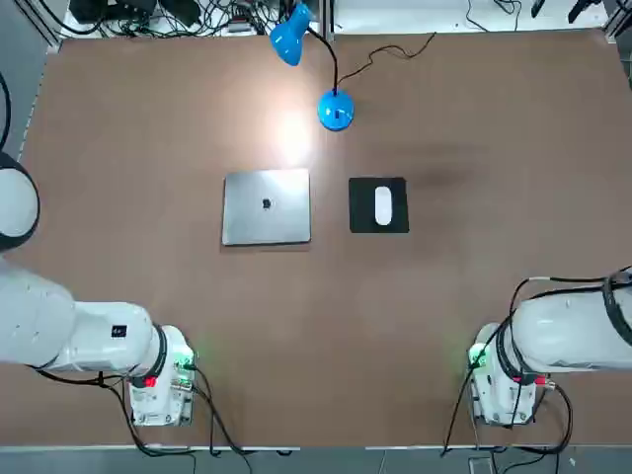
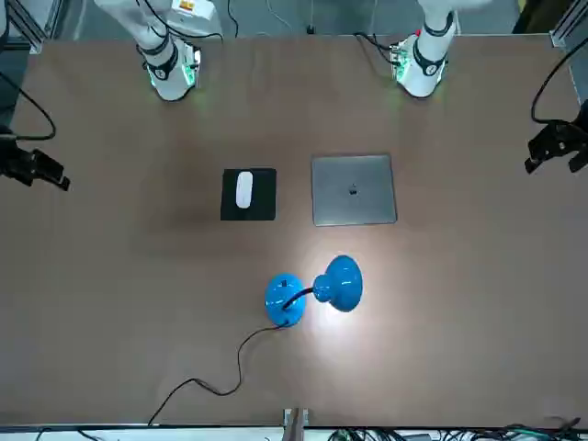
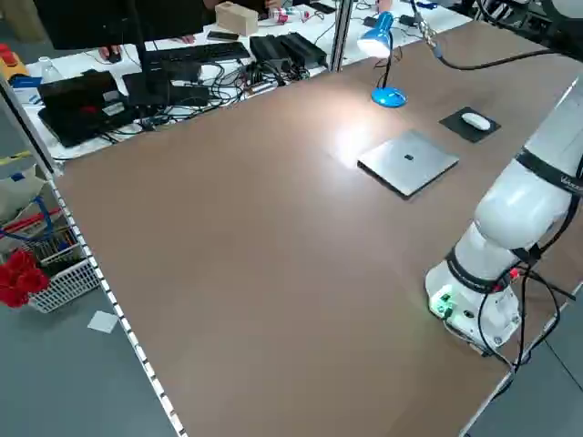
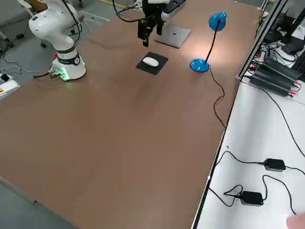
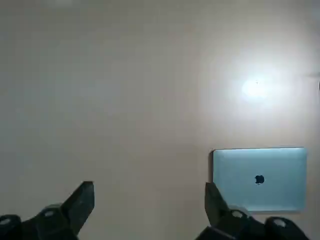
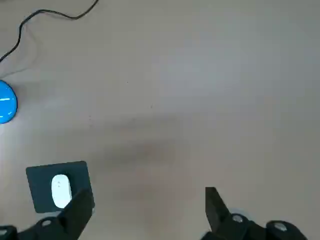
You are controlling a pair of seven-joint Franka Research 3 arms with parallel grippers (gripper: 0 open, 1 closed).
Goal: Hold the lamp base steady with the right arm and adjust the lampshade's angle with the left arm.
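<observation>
Blue lamp base (image 1: 336, 111) and lampshade (image 1: 288, 38): untouched on bench (image 1: 148, 197). Left pincer (image 5: 149, 210) and right pincer (image 6: 149, 210): held wide, empty, well apart. Task not yet begun.

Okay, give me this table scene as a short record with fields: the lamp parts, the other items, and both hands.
lamp base: on the table's far side, untouched
lampshade: lit, tilted toward the robot's left
laptop: closed, mid-table
mouse: on black mouse pad, beside the laptop
left hand: open, empty, above the table
right hand: open, empty, above the table
</observation>
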